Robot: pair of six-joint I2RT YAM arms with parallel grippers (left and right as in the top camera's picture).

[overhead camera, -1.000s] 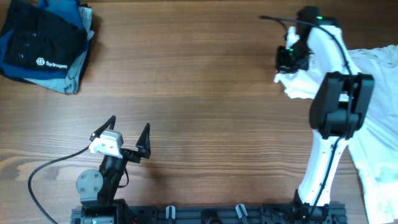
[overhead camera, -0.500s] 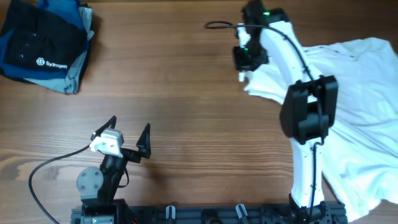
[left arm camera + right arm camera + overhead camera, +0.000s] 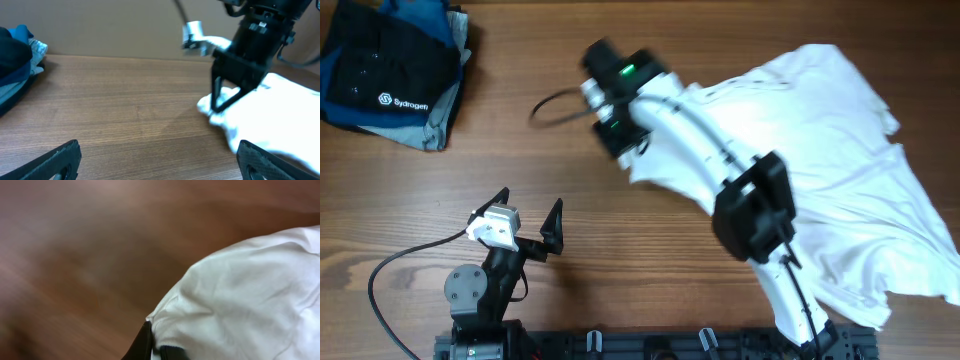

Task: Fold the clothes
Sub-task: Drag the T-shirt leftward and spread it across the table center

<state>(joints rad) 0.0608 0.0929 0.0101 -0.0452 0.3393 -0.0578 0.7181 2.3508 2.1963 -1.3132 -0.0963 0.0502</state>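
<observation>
Lying across the right half of the wooden surface (image 3: 500, 130), the white shirt-like garment (image 3: 840, 170) is pinched at its leftmost corner.

Its cloth is thin and creased, with folds fanning from that gripped corner toward the far right, where it reaches the frame's edge; the lower hem sags close to the near edge beside the right arm's base. The right fingers (image 3: 216, 95) are closed tight on the corner, which is bunched into a small wad just above the wood. Bare wood lies open to the left of the corner. The left fingers (image 3: 554, 218) are spread fully apart, holding nothing, around mid-depth on the left. A dark blue-black folded stack with a white "Sydrogen" logo (image 3: 390, 70) sits in the far left corner, well apart from the garment.
</observation>
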